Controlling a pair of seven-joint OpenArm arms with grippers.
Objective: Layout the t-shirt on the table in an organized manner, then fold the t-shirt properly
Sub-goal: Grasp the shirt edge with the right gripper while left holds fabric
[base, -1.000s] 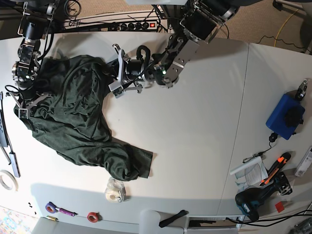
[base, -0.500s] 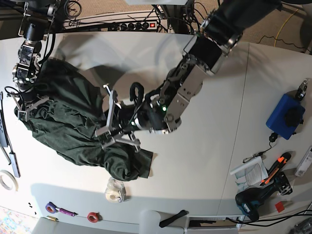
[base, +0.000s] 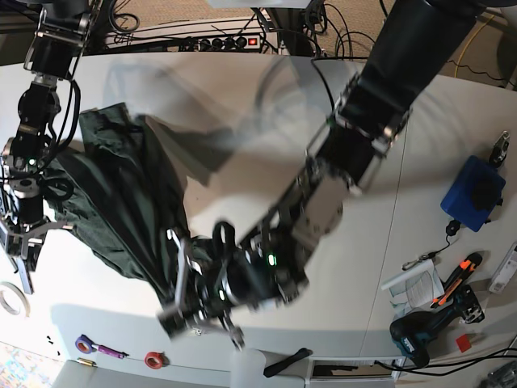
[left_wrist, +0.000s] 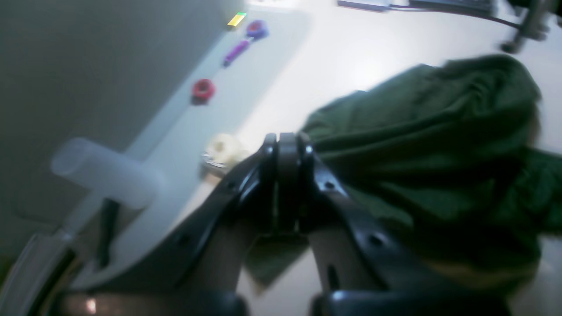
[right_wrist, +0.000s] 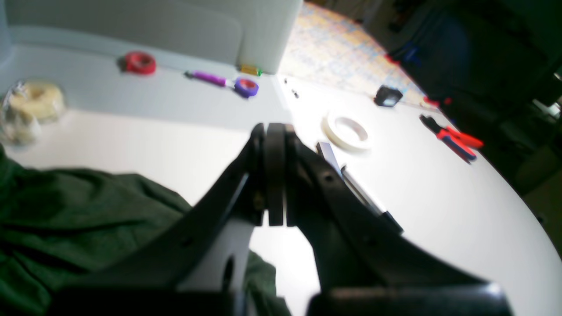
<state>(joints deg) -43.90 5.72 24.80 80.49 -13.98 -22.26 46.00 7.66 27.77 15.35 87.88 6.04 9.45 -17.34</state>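
The dark green t-shirt [base: 133,202] lies crumpled on the white table [base: 371,267], pulled out from the far left towards the front edge. My left gripper [base: 184,311] is near the front edge, shut on the shirt's back part, now carried forward over the rest. In the left wrist view its jaws [left_wrist: 285,140] are pressed together, with green fabric [left_wrist: 417,145] just behind and under them. My right gripper [base: 23,263] is at the table's left side, shut, at the shirt's left edge. In the right wrist view [right_wrist: 274,131] fabric [right_wrist: 66,210] runs under its jaws.
A red tape roll [base: 153,360], a purple one [base: 85,343] and a white one [base: 10,299] lie near the front left. A wrapped cream roll [left_wrist: 224,149] sits by my left gripper. A blue box [base: 472,194], a drill [base: 420,335] and an orange cutter [base: 456,275] are at the right.
My left arm has swept from the back of the table to the front edge, carrying the shirt's back part through the air with it. My right gripper has moved toward the front along the left side.
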